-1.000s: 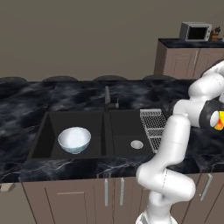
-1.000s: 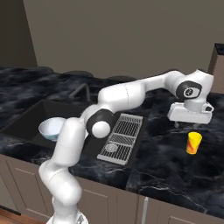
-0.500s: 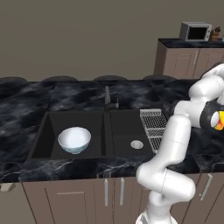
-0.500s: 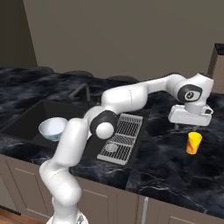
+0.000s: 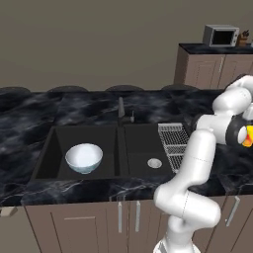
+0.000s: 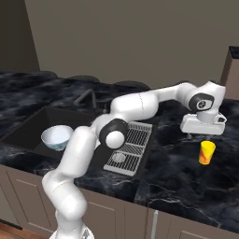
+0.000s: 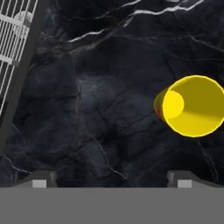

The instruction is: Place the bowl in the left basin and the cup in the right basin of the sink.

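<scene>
The cup [image 6: 207, 152] is seen upright on the counter [image 6: 186, 177], right of the wire rack [image 6: 129, 147]; the gripper [image 6: 200, 136] is held above it, jaws wide apart and empty.

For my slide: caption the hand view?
Open hand above black counter, yellow cup ahead, wire rack at left.

We're in a rendered home kitchen: a long counter [image 5: 29, 123] of black marbled stone runs across, with a matte black double-basin sink [image 5: 106, 150] and dark faucet [image 5: 121, 107] set into it. A wire grid rack [image 5: 174, 141] lies over the right basin of the sink, brown cabinet doors [image 5: 74, 228] line up underneath, and a microwave [image 5: 221, 35] sits atop a tall cabinet [image 5: 207, 66] at the back right.
</scene>
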{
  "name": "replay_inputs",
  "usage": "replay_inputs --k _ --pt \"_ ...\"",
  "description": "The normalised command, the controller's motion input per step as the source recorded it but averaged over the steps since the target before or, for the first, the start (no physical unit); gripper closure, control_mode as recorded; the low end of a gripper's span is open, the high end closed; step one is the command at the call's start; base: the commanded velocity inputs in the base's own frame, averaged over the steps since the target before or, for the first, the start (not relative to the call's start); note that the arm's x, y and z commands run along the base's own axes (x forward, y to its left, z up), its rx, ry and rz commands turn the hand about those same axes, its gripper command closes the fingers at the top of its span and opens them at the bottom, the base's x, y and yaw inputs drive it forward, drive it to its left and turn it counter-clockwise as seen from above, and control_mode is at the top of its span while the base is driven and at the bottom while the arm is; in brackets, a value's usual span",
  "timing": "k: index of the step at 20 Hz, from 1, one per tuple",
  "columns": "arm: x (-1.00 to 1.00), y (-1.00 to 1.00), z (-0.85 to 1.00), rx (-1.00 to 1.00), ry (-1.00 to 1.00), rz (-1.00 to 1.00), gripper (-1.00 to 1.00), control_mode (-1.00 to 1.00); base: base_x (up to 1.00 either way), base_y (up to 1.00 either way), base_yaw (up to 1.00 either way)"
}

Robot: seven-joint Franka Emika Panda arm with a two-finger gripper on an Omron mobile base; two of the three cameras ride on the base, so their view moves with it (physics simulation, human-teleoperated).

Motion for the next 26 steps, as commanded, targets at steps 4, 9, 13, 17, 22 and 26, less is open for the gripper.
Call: replay_inputs --k 4,9,13,17,22,26 --pt "0.17 -0.06 -0.19 -0.07 0.00 0.00 -1.00 -1.00 0.00 0.00 0.00" --pt "0.21 -0.02 -0.17 -0.03 -0.01 0.00 -1.00 -1.00 0.00 0.00 0.00" --pt "0.23 -0.06 -0.14 -0.01 0.00 0.00 -1.00 -1.00 0.00 0.00 0.00" --pt "0.19 -0.15 -0.15 -0.01 0.00 0.00 -1.00 -1.00 0.00 0.00 0.00" --pt "0.18 -0.18 -0.13 0.00 0.00 0.00 -1.00 -1.00 0.00 0.00 0.00" --pt "0.15 -0.17 -0.10 0.00 0.00 0.00 -1.00 -1.00 0.00 0.00 0.00"
